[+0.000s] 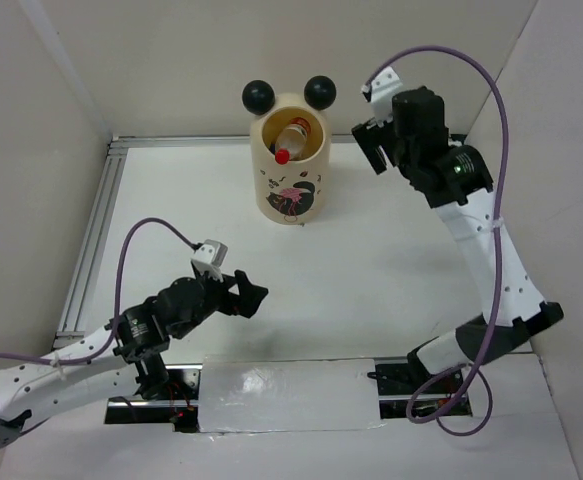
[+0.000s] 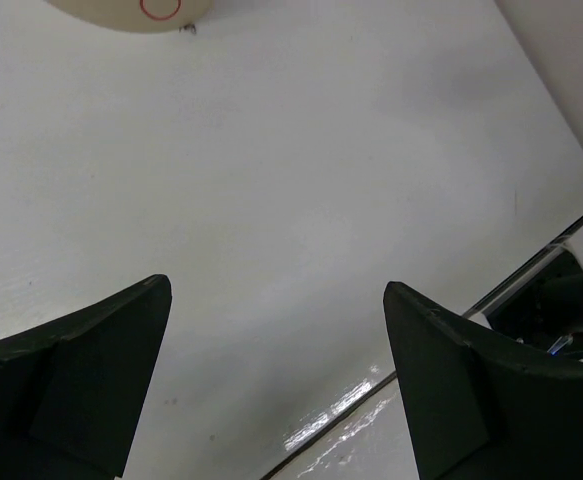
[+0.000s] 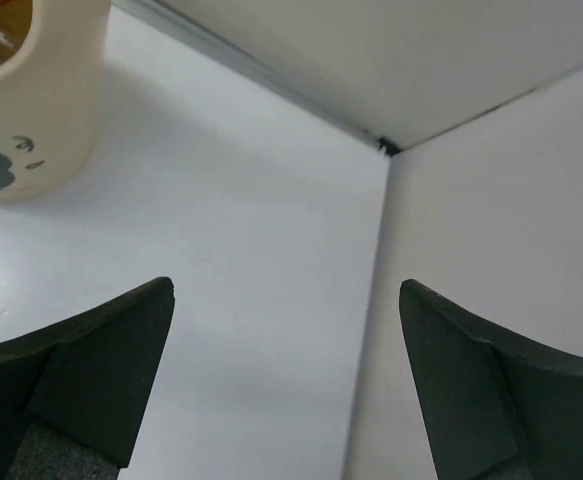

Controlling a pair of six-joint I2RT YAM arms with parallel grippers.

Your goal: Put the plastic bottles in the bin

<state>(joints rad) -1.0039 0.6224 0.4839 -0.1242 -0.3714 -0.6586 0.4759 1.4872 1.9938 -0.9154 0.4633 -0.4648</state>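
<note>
Now, bottle (image 1: 291,138) inside bin (image 1: 271,185), just left of wide-open, empty right tool (image 1: 371,150); left tool (image 1: 252,295) likewise, well apart.

Matt bin (image 1: 289,185); clear plastic bottle (image 1: 296,135); smooth, faintly glossy table (image 1: 391,280).

The bin (image 1: 289,165) stands upright at the far middle of the white counter (image 1: 371,260) — a cream cylinder with two black ball ears on its rim and a pink-and-black cartoon on its near side. Inside it a clear bottle (image 1: 293,138) leans tilted, its red cap toward the near side. The right gripper (image 1: 369,150) hangs just beside the bin's right rim, nothing in its jaws. The left gripper (image 1: 254,296) sits low over the counter, well apart from the bin, jaws empty too. A purple cable (image 1: 498,110) arches over the right arm — a shiny strip (image 1: 286,395) lies between the arm bases.
</note>
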